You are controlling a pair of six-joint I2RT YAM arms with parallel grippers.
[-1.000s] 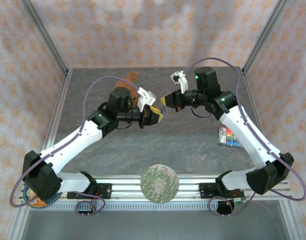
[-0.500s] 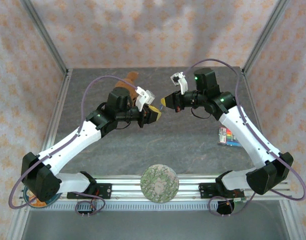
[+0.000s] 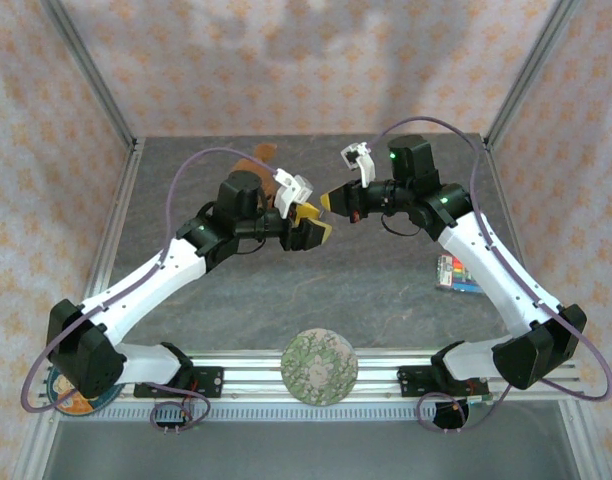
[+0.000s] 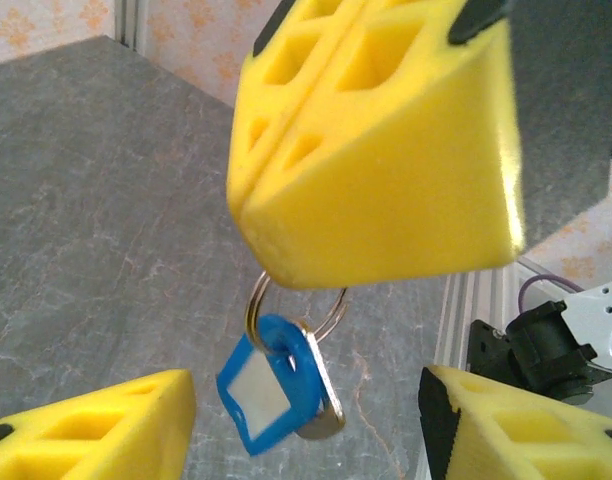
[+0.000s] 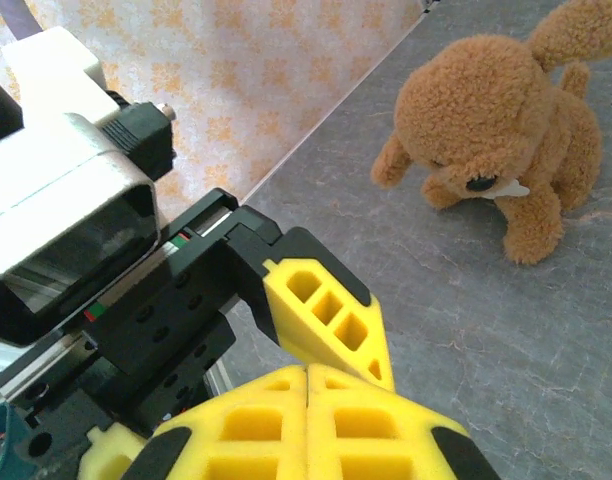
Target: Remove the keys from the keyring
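Note:
A metal keyring hangs from the tip of my right gripper, which is shut on its top. On the ring dangle a bright blue key tag with a white label and the pale silvery keys behind it. My left gripper is open, its yellow fingers wide apart on either side of the keys without touching them. From above, the left gripper and right gripper meet over the mid-table. In the right wrist view the right gripper has its pads pressed together, hiding the ring.
A brown teddy bear lies on the grey table at the back, behind the left arm. A multicoloured flat packet lies at the right. A round patterned disc sits at the front rail.
The left gripper has opened its jaws wider and edged closer under the right gripper. The right arm has stayed nearly still.

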